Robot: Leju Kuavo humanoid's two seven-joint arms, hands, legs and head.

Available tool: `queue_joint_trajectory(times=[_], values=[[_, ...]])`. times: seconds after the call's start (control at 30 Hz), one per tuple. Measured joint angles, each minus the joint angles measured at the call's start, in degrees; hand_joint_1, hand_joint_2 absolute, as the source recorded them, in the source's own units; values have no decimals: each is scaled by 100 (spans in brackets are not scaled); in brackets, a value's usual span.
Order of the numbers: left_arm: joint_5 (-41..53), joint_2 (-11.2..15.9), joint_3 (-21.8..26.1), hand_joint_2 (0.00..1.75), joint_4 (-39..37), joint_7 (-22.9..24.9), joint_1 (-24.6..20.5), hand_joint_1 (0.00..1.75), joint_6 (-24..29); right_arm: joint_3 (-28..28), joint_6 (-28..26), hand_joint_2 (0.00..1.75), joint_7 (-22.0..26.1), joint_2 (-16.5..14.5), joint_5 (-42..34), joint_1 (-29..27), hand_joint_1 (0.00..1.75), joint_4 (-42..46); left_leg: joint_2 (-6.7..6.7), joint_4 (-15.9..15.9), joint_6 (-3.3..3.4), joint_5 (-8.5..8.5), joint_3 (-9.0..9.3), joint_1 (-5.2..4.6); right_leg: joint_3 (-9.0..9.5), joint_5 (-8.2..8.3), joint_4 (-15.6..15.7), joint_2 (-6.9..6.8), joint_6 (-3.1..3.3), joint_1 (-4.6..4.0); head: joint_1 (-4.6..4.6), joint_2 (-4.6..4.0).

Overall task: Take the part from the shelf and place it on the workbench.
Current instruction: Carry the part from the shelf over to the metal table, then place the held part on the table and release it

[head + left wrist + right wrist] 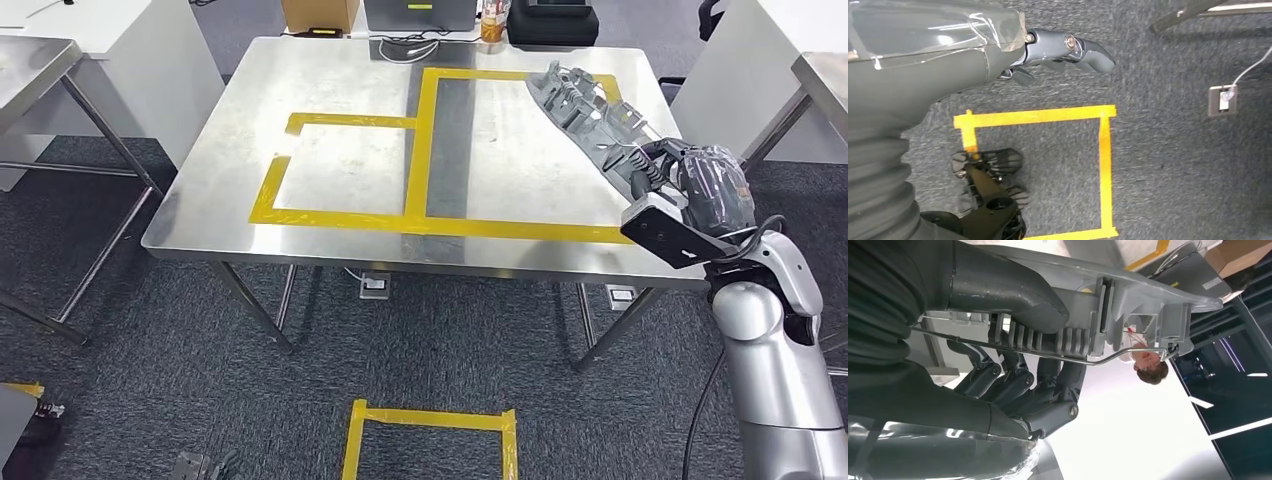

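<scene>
One part [585, 110] in play: a long grey ribbed plastic piece, and the right hand [700, 185] is gripping it at its near end. Right wrist view is showing the thumb [1013, 295] pressing one face and the fingers [1048, 385] wrapping the other, so the hand is clamped on the part. The rest of the part is sticking out ahead of the hand, tilted, over the right side of the one steel workbench [250, 160]; cannot tell whether its far tip is touching the top or hanging just above it. A thin wire [1088, 360] is running along the part's ribs.

One set of yellow tape outlines [420, 150] on the bench, to the left of the hand. One more tape square [430, 420] on the carpet, below and left of the hand, cut off by the frame edge.

Left hand [1058, 52] is hanging over the carpet with nothing in it, fingers loosely curled but apart; much of it is hidden behind its own cover.

One cardboard box [320, 15] and a few dark items beyond the bench are cropped, hard to identify. One person's head [1150, 370] is showing past the part, small and blurred
</scene>
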State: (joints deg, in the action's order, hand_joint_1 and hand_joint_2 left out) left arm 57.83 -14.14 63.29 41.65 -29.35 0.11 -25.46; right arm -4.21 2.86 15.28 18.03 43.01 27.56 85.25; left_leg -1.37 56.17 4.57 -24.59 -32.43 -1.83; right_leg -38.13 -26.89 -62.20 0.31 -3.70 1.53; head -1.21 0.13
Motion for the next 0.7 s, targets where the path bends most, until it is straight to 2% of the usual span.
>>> queue_joint_trajectory(times=[0.03, 0.07, 0.13, 0.2, 0.27, 0.33, 0.37, 0.4, 0.43, 0.47, 0.5, 0.53, 0.57, 0.6, 0.67, 0.7], values=[[-8, 2, -7, 175, -2, -1, -2, 0, 13, 9, 0, 175, 1, -2, 10, -2, 175, 1, 0, 49, -30, -67, 10, -8, 90, 185, 282, -16, 24, -7, -1, 0], [-11, 4, -12, 175, -4, -1, -3, 0, 21, 21, -1, 175, 3, -3, 18, -5, 175, 7, 2, 89, -62, -122, 8, -17, 138, 306, 425, -25, 88, -21, -7, 0], [-15, 8, -16, 175, -7, -1, -7, 0, 27, 43, -3, 175, 6, -5, 32, -2, 175, 26, 5, 141, -113, -183, -2, -27, 182, 315, 447, -23, 262, -26, -13, 0], [-17, 21, -26, 175, -4, -2, -19, 0, 32, 61, -4, 175, 5, -5, 44, -7, 175, 44, 18, 332, -172, -196, -101, -20, 241, 311, 463, -14, 328, 18, -16, 0], [-20, 32, -41, 175, -2, -3, -31, 0, 35, 76, -4, 175, 4, -9, 52, -24, 175, 51, 45, 875, -276, -274, -455, 41, 317, 259, 471, -8, 366, 53, -24, 0], [-20, 30, -54, 175, -4, -2, -32, 0, 35, 93, -4, 175, 5, -13, 55, -56, 175, 54, 82, 1547, -393, -505, -937, 144, 392, 177, 470, 3, 373, 61, -29, 0], [-20, 30, -59, 175, -7, -2, -31, 0, 37, 103, -4, 175, 6, -14, 56, -81, 175, 54, 101, 1731, -435, -591, -1113, 192, 447, 128, 470, 9, 366, 63, -31, 0], [-20, 31, -62, 175, -11, -2, -30, 0, 42, 115, -4, 175, 6, -15, 56, -108, 175, 54, 117, 1734, -460, -588, -1196, 226, 515, 76, 471, 16, 353, 65, -29, 0], [-20, 32, -65, 175, -15, -1, -30, 0, 51, 125, -4, 175, 5, -17, 58, -130, 175, 54, 128, 1543, -465, -467, -1177, 248, 592, 22, 472, 19, 340, 68, -30, 0], [-21, 35, -66, 175, -19, -1, -30, 0, 66, 132, -4, 175, 4, -20, 61, -144, 175, 55, 131, 1189, -454, -227, -1075, 258, 676, -31, 475, 22, 323, 70, -30, 0], [-26, 40, -68, 175, -22, -2, -29, 0, 83, 139, -4, 175, 3, -22, 67, -151, 175, 58, 129, 762, -426, 93, -943, 253, 752, -81, 478, 25, 303, 73, -28, 0], [-33, 49, -69, 175, -26, -2, -28, 0, 102, 144, -4, 175, 2, -27, 74, -151, 175, 64, 130, 423, -395, 328, -831, 238, 810, -124, 487, 31, 275, 72, -27, 0], [-49, 57, -74, 175, -29, -5, -30, 0, 115, 153, -4, 175, 0, -32, 85, -149, 175, 71, 129, 200, -361, 492, -746, 218, 844, -161, 496, 37, 241, 71, -26, 0], [-73, 65, -82, 175, -33, -12, -30, 0, 123, 164, -4, 175, -1, -38, 96, -148, 175, 77, 130, 112, -331, 552, -708, 192, 859, -189, 510, 43, 205, 70, -26, 0], [-139, 77, -97, 175, -39, -43, -34, 0, 121, 185, -1, 175, -5, -45, 115, -153, 175, 92, 129, 82, -278, 511, -645, 155, 884, -230, 574, 44, 139, 68, -29, 0], [-177, 78, -104, 175, -43, -66, -36, 0, 112, 196, 4, 175, -7, -46, 120, -160, 175, 100, 127, 19, -253, 512, -590, 149, 890, -262, 562, 34, 128, 68, -22, 0]])
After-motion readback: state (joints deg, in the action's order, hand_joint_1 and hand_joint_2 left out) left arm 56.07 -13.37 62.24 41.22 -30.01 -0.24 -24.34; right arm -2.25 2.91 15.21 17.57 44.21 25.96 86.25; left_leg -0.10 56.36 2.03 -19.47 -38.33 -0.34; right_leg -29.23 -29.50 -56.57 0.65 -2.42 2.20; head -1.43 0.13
